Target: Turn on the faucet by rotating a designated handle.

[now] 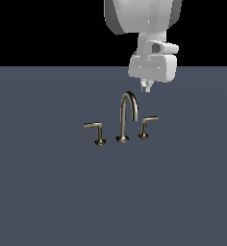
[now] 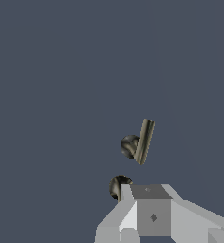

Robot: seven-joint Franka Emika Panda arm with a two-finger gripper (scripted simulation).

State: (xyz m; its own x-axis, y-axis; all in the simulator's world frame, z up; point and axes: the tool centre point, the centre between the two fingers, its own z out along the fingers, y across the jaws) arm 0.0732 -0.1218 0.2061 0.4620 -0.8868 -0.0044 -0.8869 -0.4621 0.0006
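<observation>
White robot hand (image 1: 145, 88): hovering above and apart from the fixtures, touching nothing; whether its fingers are parted cannot be told. Just below it, toward the exterior view's right, the short thin brass-grey lever handle (image 1: 145, 126) is standing on the slate-blue table (image 1: 48, 192), beside the arched gooseneck faucet (image 1: 127, 116); the longer-barred handle (image 1: 96, 131) is sitting opposite. The hand appears to be lining up for a descent.

Faucet (image 1: 126, 117): brushed metal, brass-grey, with a dull satin sheen and soft highlights along the arched spout. Handle (image 1: 147, 126): same brushed metal finish; in the wrist view its bar (image 2: 144, 141) shows faint lengthwise streaking. Gripper (image 1: 145, 88): smooth white-grey casing, plastic-looking, matt with mild shading. Floor surface (image 1: 38, 192): uniform slate-blue, flat, matt, without texture.
</observation>
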